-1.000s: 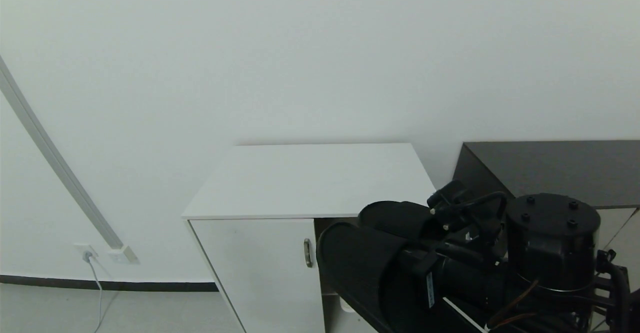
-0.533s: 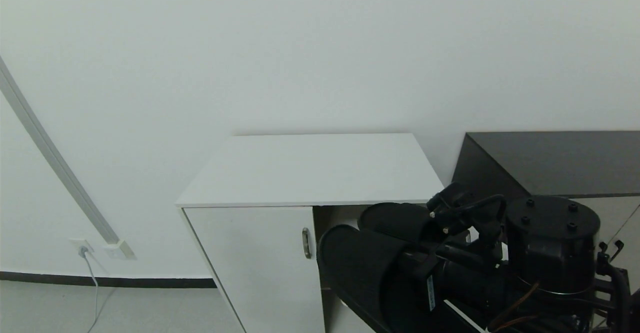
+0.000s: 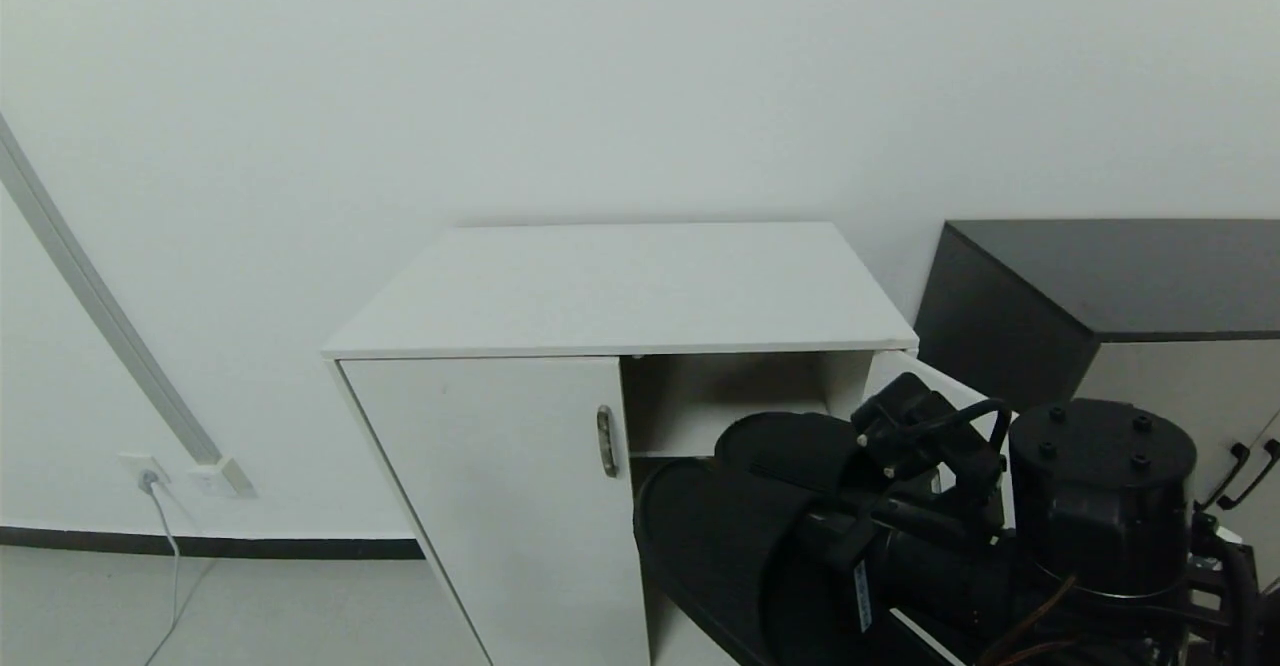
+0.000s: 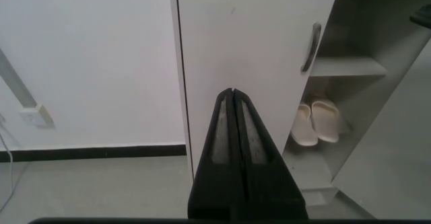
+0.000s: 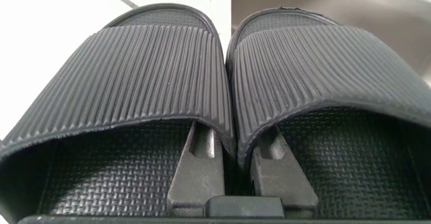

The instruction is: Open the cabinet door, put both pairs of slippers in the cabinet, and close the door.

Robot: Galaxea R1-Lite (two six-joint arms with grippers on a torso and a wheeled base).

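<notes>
black slippers (image 5: 155, 69), two, grasped by right claw (image 5: 234, 162); two beige slippers (image 4: 316, 122) inside cabinet (image 3: 620, 286); left claw (image 4: 232, 97) clenched.

1 white cabinet (image 3: 620, 286) w/ 1 door handle (image 3: 605, 440), 2 black slippers (image 5: 155, 76) + 2 cream slippers (image 4: 316, 122) (4 total, 2 prs), 1 dark cabinet (image 3: 1010, 316) w/ 2 black handles (image 3: 1234, 466), 2 wall sockets (image 3: 140, 468), 1 cable (image 3: 165, 546)

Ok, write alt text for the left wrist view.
The shut left pincer points at a white cabinet with one door closed and the other side open. A pale pair of slippers sits on a lower shelf inside.
</notes>
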